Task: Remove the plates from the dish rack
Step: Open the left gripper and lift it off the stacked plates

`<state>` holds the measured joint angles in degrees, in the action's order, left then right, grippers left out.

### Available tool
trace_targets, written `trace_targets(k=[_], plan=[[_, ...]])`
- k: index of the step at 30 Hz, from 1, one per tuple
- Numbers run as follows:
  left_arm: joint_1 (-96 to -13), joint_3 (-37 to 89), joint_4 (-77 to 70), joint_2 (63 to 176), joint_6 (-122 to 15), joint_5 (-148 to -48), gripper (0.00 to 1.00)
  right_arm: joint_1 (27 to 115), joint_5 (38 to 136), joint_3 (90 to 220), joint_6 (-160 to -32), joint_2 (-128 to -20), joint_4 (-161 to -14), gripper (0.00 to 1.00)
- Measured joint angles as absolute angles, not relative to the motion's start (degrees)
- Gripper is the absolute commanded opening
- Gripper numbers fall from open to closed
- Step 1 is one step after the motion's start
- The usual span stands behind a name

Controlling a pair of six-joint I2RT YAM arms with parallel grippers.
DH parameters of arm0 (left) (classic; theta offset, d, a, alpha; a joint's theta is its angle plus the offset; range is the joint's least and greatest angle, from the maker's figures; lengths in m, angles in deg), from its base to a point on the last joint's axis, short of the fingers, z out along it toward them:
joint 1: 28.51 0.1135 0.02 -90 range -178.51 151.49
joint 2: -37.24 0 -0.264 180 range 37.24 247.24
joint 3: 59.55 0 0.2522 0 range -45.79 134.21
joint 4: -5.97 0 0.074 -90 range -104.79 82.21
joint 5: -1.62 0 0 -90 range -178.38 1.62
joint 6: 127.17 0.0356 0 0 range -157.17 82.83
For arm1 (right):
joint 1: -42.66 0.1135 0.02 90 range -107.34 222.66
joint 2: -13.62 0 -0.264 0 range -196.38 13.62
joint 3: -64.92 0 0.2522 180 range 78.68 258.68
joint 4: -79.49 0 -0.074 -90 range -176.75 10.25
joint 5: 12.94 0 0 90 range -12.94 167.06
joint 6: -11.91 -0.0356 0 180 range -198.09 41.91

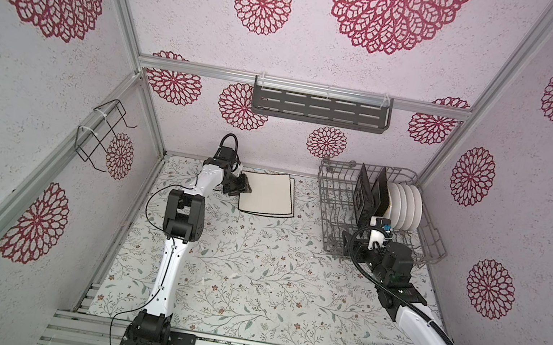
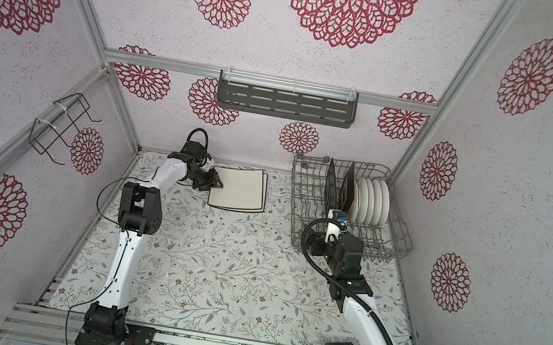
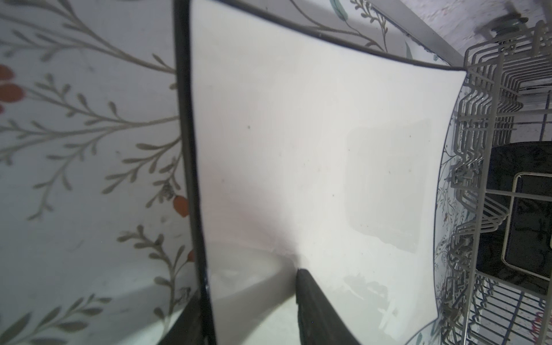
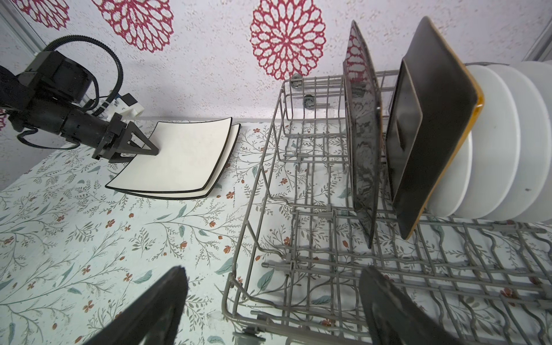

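Two cream plates with thin dark edges lie stacked flat on the floral table, left of the dish rack. My left gripper is at their left edge, open a little. One finger is over the top plate, the other below its rim. Two black square plates stand upright in the rack, with several round white plates to the right of them. My right gripper is open and empty over the rack's front left corner.
A dark slotted shelf hangs on the back wall. A small black wire holder is fixed to the left wall. The floral table runs from the plates to the aluminium rails at the front.
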<state>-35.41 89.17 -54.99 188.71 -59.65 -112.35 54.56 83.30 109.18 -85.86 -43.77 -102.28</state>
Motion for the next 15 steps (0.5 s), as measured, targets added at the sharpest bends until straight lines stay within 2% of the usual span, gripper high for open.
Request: trace_targets(k=[15], plan=[[-38.0, 91.2, -56.2, 188.7, -56.4, -105.5, 0.46, 54.5, 83.4, 109.2, -86.3, -45.7, -102.7, 0.93]])
